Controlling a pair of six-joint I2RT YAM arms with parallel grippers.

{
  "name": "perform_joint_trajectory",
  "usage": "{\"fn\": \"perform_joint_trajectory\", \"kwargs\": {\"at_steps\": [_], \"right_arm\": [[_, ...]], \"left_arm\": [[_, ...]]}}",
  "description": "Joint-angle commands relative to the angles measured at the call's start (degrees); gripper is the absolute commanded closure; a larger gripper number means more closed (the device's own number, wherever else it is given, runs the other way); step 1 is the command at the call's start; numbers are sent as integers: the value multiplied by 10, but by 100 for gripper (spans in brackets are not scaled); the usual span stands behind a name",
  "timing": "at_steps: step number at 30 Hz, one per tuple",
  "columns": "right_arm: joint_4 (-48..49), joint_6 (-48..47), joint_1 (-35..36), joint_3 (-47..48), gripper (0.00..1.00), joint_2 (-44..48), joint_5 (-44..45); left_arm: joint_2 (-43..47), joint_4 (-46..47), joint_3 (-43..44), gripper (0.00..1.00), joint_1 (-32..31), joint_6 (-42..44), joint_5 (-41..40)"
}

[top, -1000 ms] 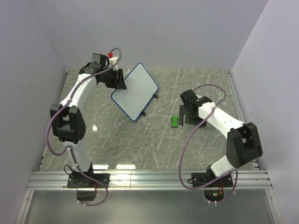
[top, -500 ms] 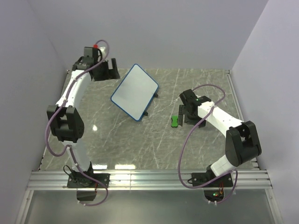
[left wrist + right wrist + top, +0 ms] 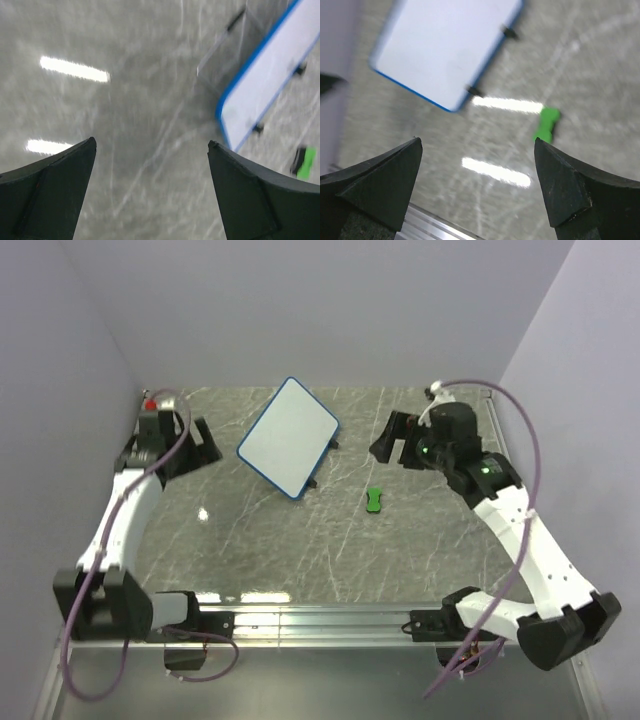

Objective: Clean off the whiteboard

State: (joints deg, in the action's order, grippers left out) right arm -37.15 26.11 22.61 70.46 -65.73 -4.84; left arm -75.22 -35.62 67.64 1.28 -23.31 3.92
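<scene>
From where I stand, the small white whiteboard [image 3: 288,438] with its rounded blue frame sits on the grey marble-patterned desk [image 3: 300,550], toward 12 o'clock from the desk's middle and a little left of centre. It is turned cornerwise, one corner pointing to the back wall and one toward the arms. Its face shows plain white, and two small black feet stick out along its right edge.

The left fingers [image 3: 200,445] are spread wide with nothing between them. They sit at about 9 o'clock of the whiteboard, well apart from it, near the desk's left rim. In the left wrist view only bare desk lies between the two dark tips, with the whiteboard off at 2 o'clock.

The right fingers [image 3: 393,445] are likewise parted wide and hold nothing, at about 3 o'clock of the whiteboard and clear of it. The right wrist view, a little blurred, has the whiteboard at 11 o'clock.

A small green bow-shaped eraser [image 3: 374,499] lies flat on the desk at about 4 o'clock of the whiteboard, touching neither it nor either arm
</scene>
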Motion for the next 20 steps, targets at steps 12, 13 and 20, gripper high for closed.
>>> {"fn": "perform_joint_trajectory", "kwargs": {"at_steps": [12,13,20], "right_arm": [[96,39,2,-5,0,125,-163],[92,42,2,-6,0,123,-169],[92,53,2,-26,0,153,-132]], "left_arm": [[190,-13,-104,1,0,-6,-14],[191,-14,-105,1,0,-9,-11],[205,-24,-111,2,0,-9,-3]]}}
